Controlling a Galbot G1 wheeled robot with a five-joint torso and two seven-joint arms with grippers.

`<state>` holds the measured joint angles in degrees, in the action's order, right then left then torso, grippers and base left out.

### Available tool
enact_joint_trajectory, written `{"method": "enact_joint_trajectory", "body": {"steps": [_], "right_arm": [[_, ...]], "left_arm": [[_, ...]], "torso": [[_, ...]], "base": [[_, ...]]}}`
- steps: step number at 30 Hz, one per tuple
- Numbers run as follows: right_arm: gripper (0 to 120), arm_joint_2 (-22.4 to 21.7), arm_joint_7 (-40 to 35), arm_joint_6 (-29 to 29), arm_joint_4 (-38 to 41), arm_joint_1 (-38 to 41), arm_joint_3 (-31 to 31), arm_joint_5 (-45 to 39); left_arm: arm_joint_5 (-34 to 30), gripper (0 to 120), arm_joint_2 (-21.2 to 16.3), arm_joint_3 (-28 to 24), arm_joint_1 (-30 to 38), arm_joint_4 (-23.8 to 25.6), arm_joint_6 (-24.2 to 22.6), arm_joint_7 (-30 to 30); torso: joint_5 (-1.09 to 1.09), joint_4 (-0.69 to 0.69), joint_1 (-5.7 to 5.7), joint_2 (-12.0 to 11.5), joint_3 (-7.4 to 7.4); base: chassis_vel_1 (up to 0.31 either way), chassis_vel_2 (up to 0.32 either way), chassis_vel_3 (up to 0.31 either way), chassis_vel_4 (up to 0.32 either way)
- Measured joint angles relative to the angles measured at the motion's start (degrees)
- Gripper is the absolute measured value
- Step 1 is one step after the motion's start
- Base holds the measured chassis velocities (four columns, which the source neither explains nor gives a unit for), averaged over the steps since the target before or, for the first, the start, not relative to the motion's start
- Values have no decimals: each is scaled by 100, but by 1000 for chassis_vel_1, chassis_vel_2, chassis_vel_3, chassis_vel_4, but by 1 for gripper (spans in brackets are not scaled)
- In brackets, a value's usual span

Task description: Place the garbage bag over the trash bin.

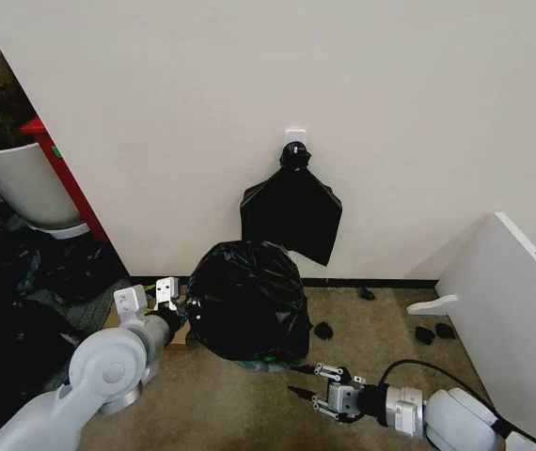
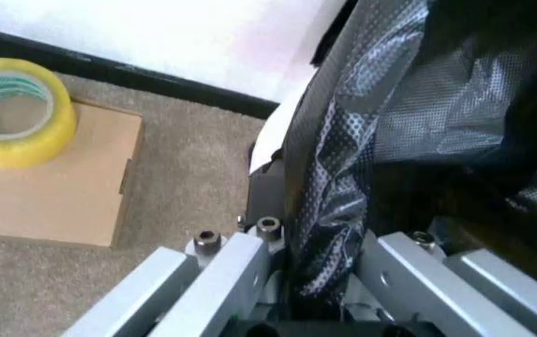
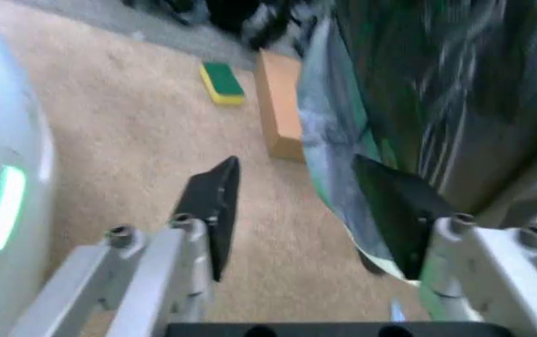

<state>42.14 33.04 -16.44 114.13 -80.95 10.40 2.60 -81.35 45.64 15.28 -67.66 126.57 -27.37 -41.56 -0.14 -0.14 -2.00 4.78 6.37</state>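
1. On the carpet by the white wall, the garbage bag point(image 1: 247, 301) is seen draped over the trash bin point(image 2: 270, 144), so the bin is almost fully hidden in the head view; only a sliver of white side is made out in the left wrist view.
2. The left gripper point(image 1: 166, 299) is pressed against the bag's left side, and a fold of the black plastic is pinched between its fingers point(image 2: 235, 263), as shown in the left wrist view.
3. The right gripper point(image 1: 310, 383) is held well above the carpet just to the right of the bag, with its black fingertips point(image 3: 212, 203) spread apart and nothing caught between them; one tip is close to the plastic, contact can't be judged.
4. The bundle of black bags point(image 1: 291, 211) is hung on the wall above, its hook mostly covered.
5. A cardboard box point(image 2: 48, 175) with a yellow tape roll point(image 2: 15, 112) on top is seen near the left gripper, cut off at the edge.
6. A yellow-green sponge point(image 3: 221, 84) is blurred in the right wrist view.
7. No readable writing or labels are picked out anywhere.
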Motion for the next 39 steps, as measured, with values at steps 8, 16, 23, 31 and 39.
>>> {"method": "enact_joint_trajectory", "body": {"steps": [8, 16, 23, 31, 39], "right_arm": [[76, -117, 377, 396, 684, -14, 321, -2194], [100, -194, -444, 1522, 961, 269, 1272, -5627], [100, -246, -527, 1884, 720, 335, 1424, -6830], [100, -285, -473, 2084, 477, 423, 1102, -7225], [100, -373, -412, 2169, 445, 358, 962, -7119]], "left_arm": [[673, 0, -64, 274, -518, -23, 92, 817], [2219, 0, -126, 485, -1230, -222, 1033, 2582], [2403, 0, -133, 680, -1638, -301, 1573, 3358], [2675, 0, -56, 826, -2154, -110, 1753, 3582], [2909, 0, -18, 740, -2299, 30, 1824, 3599]], "torso": [[-3, 1, 0, 0, 0], [-1, 2, 0, 0, 0], [1, 1, 0, 0, 0], [0, 1, 0, 0, 0], [-1, 1, 0, 0, 0]], "base": [[0, 0, 0, 0], [0, 0, 0, 0], [0, 0, 0, 0], [0, 0, 0, 0], [0, 0, 0, 0]]}}
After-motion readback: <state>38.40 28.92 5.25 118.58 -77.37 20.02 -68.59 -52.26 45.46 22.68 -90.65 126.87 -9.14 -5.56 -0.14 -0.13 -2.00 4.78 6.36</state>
